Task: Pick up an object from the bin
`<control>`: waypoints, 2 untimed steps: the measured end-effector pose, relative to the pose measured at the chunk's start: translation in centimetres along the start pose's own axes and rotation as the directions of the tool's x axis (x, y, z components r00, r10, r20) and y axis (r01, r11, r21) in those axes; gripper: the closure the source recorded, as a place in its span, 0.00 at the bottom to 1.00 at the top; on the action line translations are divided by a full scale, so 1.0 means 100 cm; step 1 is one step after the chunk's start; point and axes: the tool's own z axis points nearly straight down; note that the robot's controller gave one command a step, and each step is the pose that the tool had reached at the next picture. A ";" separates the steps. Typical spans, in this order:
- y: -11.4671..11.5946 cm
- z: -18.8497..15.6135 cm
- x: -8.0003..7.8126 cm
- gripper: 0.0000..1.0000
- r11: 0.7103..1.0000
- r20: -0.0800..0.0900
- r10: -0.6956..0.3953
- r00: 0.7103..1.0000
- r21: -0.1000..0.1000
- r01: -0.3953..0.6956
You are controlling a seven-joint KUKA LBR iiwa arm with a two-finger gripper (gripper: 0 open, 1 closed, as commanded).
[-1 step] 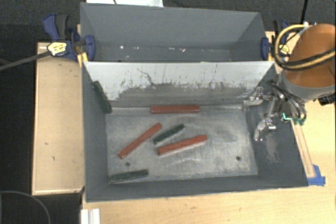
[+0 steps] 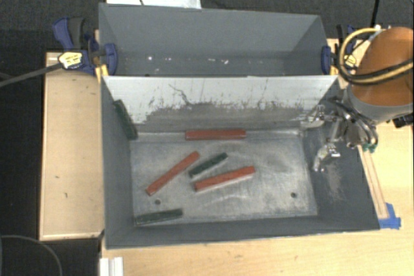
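My gripper (image 2: 325, 155) hangs at the right side of the bin, over the sloped right wall, with nothing between its fingers. The nearest loose thing is a red-brown flat stick (image 2: 224, 178) lying on the floor near the middle, well to the gripper's left. Just beyond it lies a short dark green stick (image 2: 207, 165). Another red-brown stick (image 2: 215, 134) rests along the foot of the back wall.
A longer red-brown stick (image 2: 172, 173) lies slanted at the left of the floor. A dark green stick (image 2: 158, 217) sits near the front left corner, and one more dark stick (image 2: 125, 119) leans on the left wall. The arm's orange cover is at the right rim.
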 end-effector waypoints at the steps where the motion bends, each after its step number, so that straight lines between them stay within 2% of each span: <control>1: 0.038 0.044 -0.005 0.00 0.999 0.008 -0.039 0.999 0.003 0.039; 2: 0.079 0.069 0.015 0.00 1.000 -0.015 -0.019 1.000 -0.005 0.018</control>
